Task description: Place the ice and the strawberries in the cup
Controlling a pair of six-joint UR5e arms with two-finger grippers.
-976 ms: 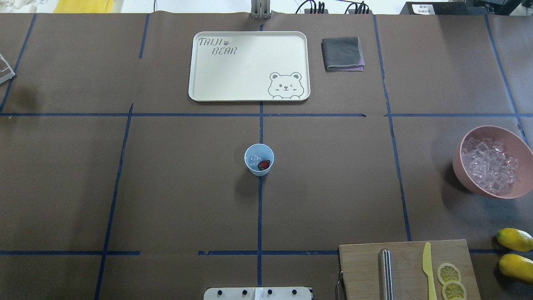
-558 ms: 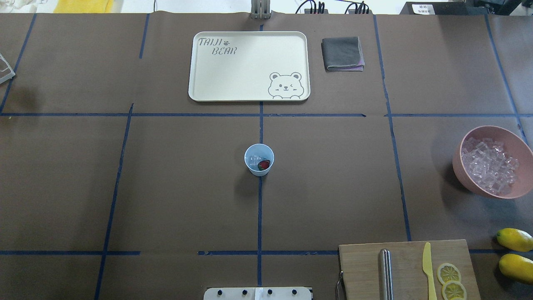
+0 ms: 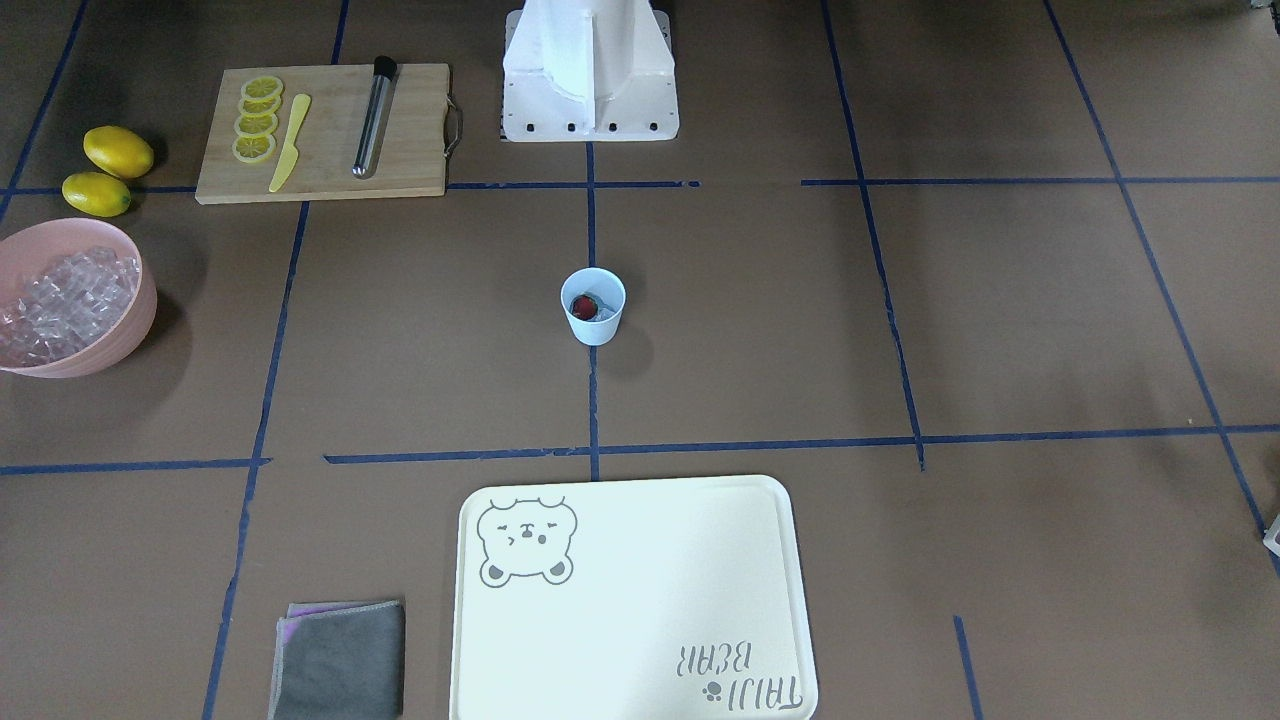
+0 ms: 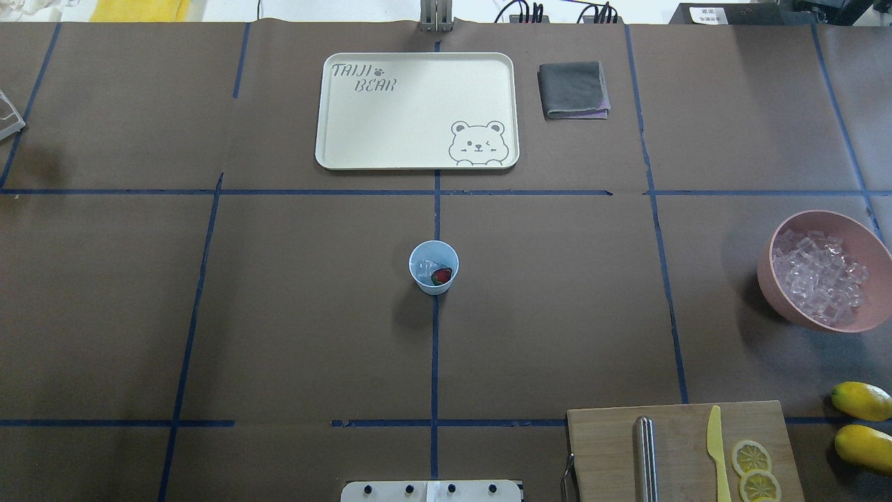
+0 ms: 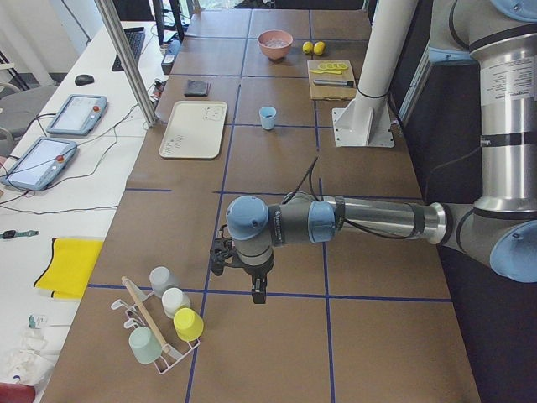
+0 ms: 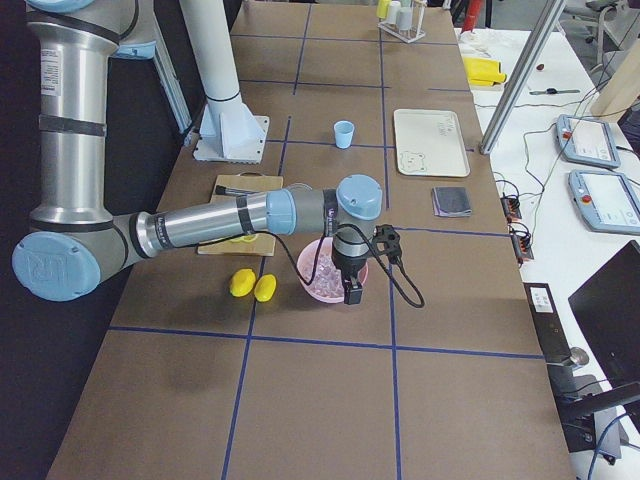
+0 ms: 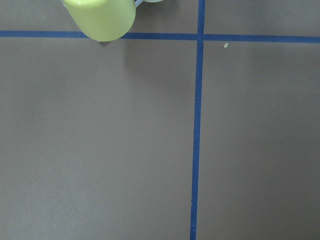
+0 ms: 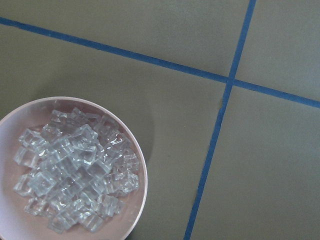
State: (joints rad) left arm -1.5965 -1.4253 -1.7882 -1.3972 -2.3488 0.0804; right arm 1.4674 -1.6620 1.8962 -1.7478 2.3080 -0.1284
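Note:
The pale blue cup (image 4: 433, 267) stands upright at the table's middle, on a blue tape line. Inside it lie a dark red strawberry (image 4: 441, 277) and a few clear ice pieces (image 4: 426, 266); the front-facing view shows the same cup (image 3: 593, 306) and the berry (image 3: 583, 304). More ice (image 8: 75, 170) fills the pink bowl (image 4: 864, 240) at the right edge. My left gripper (image 5: 256, 292) hangs far off near a cup rack, and my right gripper (image 6: 353, 292) hangs over the pink bowl. Both show only in the side views, so I cannot tell whether they are open or shut.
A cream bear tray (image 4: 334, 139) and a folded grey cloth (image 4: 573, 89) lie at the far side. A wooden board (image 4: 606, 446) with a yellow knife, a metal rod and lemon slices sits near right, beside two lemons (image 4: 861, 400). A yellow-green cup (image 7: 102, 17) sits below my left wrist.

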